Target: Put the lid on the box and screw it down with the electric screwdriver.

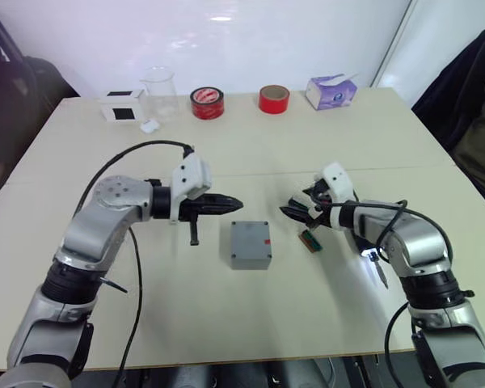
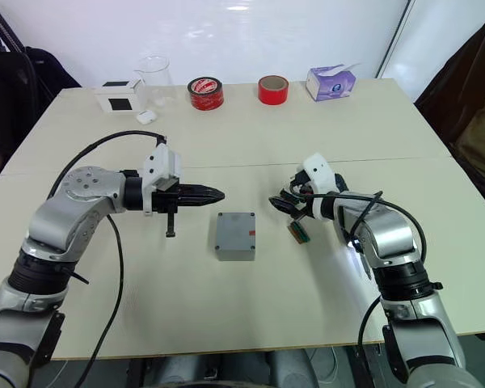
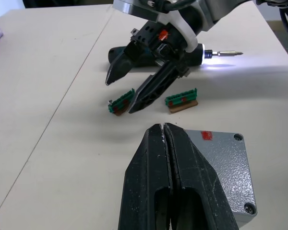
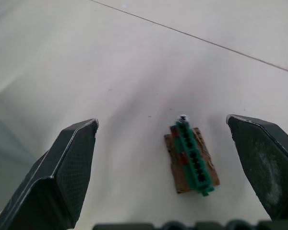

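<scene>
The worktop (image 1: 250, 323) carries the box (image 1: 250, 244) near its middle, between the two arms, and the lid (image 3: 225, 167) already seems to sit on it, corner screws showing. So the fitting step looks done, and picking up a green part appears to be the step in hand.

The left pincer (image 1: 230, 203) hovers just beside the box's far left corner, its jaws pressed together on nothing. The right pincer (image 1: 295, 212) hangs with jaws spread wide above a small green part (image 4: 192, 158), gripping nothing.

The screwdriver (image 3: 201, 53) lies on the worktop under the right forearm, its tip light on. The next move probably calls for the right arm to take the small green part, since it sits below that pincer.

Two green parts (image 3: 181, 99) lie between box and screwdriver and could be nudged. Well apart at the far edge stand a white box (image 1: 123, 106), a beaker (image 1: 159, 90), two red tape rolls (image 1: 207, 103) and a tissue pack (image 1: 331, 91).
</scene>
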Tool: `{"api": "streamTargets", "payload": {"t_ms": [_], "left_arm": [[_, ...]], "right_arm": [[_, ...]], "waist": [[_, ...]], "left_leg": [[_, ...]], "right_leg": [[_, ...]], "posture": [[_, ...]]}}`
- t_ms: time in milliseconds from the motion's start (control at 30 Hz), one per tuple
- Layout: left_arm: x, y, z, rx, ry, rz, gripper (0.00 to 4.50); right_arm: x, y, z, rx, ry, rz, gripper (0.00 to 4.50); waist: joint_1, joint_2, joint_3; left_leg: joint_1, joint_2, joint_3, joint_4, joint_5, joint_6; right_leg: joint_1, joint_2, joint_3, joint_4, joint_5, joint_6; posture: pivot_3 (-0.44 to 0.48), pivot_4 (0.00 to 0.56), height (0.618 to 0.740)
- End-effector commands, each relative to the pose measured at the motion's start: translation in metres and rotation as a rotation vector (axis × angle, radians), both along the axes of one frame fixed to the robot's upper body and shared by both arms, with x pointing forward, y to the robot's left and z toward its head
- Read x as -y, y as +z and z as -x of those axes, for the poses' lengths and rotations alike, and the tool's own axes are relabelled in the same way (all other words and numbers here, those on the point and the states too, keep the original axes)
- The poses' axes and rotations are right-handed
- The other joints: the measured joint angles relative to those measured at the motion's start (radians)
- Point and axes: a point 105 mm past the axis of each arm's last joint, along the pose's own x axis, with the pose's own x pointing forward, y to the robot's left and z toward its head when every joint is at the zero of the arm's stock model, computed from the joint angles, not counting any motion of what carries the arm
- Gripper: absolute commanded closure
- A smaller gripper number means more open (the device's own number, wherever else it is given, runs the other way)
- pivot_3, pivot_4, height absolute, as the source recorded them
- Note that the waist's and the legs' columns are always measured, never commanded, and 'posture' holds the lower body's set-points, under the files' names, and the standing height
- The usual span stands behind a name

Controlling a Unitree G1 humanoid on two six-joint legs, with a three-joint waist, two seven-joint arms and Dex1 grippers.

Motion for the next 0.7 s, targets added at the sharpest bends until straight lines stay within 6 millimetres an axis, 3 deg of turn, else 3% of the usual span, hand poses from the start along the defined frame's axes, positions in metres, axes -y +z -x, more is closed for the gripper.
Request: {"api": "streamTargets", "payload": {"t_ms": [33, 533, 633, 700], "left_arm": [[0.0018, 0.0123, 0.0009, 0.051, -0.004, 0.014, 4.50], [0.0012, 0.0111, 0.0004, 0.046, 0.011, 0.018, 4.50], [0.0010, 0.0106, 0.0006, 0.045, 0.012, 0.016, 4.50], [0.0009, 0.0105, 0.0007, 0.045, 0.012, 0.015, 4.50]], "right_arm": [[0.0006, 0.0148, -0.0109, 0.051, -0.022, -0.039, 0.08], [0.0008, 0.0067, -0.0201, 0.025, -0.038, -0.043, 0.08], [0.0000, 0.0068, -0.0206, 0.027, -0.036, -0.045, 0.74], [-0.0006, 0.0066, -0.0205, 0.026, -0.034, -0.046, 1.44]], "waist": [[0.000, 0.000, 0.000], [0.000, 0.000, 0.000], [0.000, 0.000, 0.000], [0.000, 0.000, 0.000]], "left_leg": [[0.000, 0.000, 0.000, 0.000, 0.000, 0.000], [0.000, 0.000, 0.000, 0.000, 0.001, -0.001], [0.000, 0.000, 0.000, 0.000, 0.001, -0.001], [0.000, 0.000, 0.000, 0.000, 0.001, -0.001]], "right_leg": [[0.000, 0.000, 0.000, 0.000, 0.000, 0.000], [0.000, 0.000, 0.000, 0.000, 0.000, 0.000], [0.000, 0.000, 0.000, 0.000, 0.000, 0.000], [0.000, 0.000, 0.000, 0.000, 0.000, 0.000]], "posture": [[0.000, 0.150, 0.740], [0.000, 0.150, 0.740], [0.000, 0.150, 0.740], [0.000, 0.150, 0.740]]}}
